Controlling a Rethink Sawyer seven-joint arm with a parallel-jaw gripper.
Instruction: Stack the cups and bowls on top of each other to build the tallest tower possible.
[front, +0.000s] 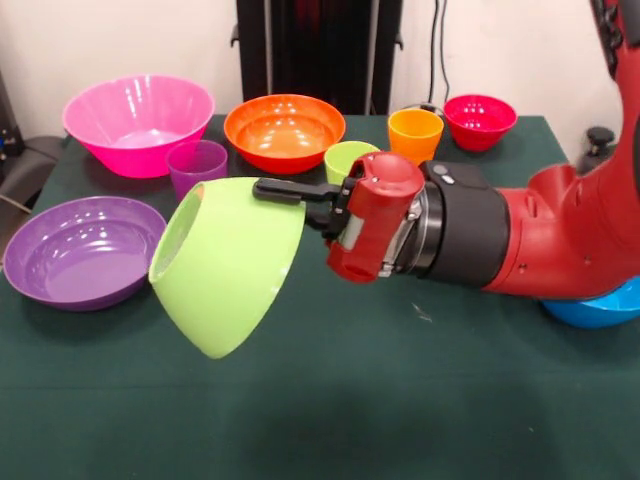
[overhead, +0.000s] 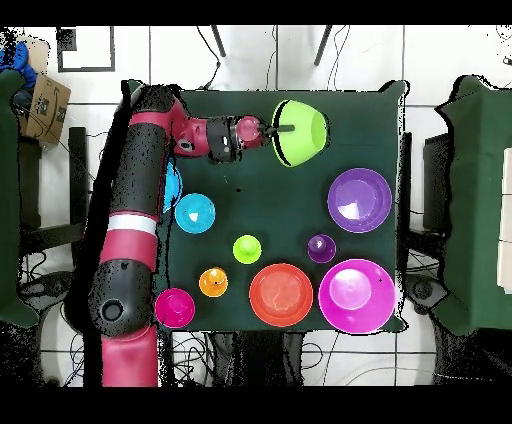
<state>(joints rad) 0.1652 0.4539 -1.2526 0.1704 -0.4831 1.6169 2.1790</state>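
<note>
My gripper (front: 272, 192) is shut on the rim of the lime green bowl (front: 225, 268) and holds it tipped on its side above the near left of the table, its mouth facing right. In the overhead view the gripper (overhead: 274, 130) and the lime green bowl (overhead: 305, 132) are at the table's top edge. The purple cup (front: 197, 166), lime green cup (front: 349, 159) and orange cup (front: 415, 134) stand upright behind it. The pink bowl (front: 140, 122), orange bowl (front: 285, 130), red bowl (front: 480, 121) and shallow purple bowl (front: 78, 252) rest on the table.
The small light blue bowl (overhead: 195, 212) sits beside my arm. A blue bowl (front: 600, 306) shows partly beneath the arm at the right. The table has a dark green cloth (front: 330, 400). My arm (front: 560, 235) reaches across the table's right side.
</note>
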